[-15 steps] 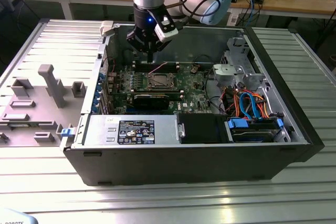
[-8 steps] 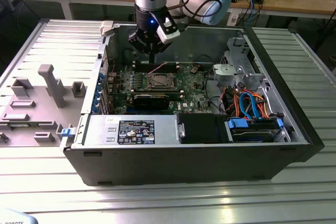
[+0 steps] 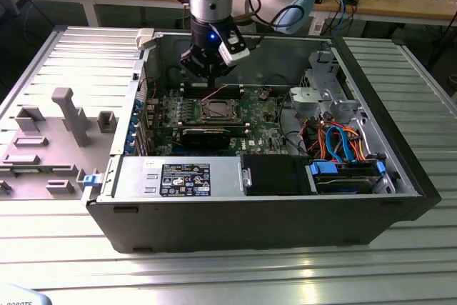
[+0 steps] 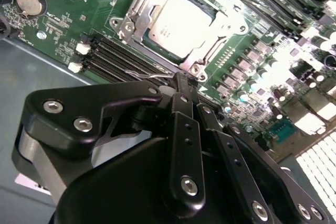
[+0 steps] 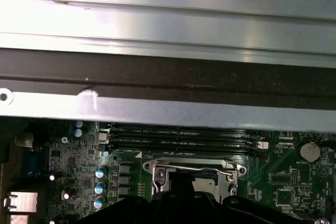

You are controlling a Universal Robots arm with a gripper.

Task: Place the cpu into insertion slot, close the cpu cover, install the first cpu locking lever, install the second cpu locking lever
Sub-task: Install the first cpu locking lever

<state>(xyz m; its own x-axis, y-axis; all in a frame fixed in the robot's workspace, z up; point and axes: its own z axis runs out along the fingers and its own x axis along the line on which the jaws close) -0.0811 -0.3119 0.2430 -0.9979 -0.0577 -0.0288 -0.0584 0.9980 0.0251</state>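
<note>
Second wrist view: I see the cpu already seated in the insertion slot, with the cpu cover lying flat around it. My gripper sits just beside the socket's near corner, fingers drawn together and holding nothing. In the exterior view the gripper hangs above the socket's far edge.
</note>
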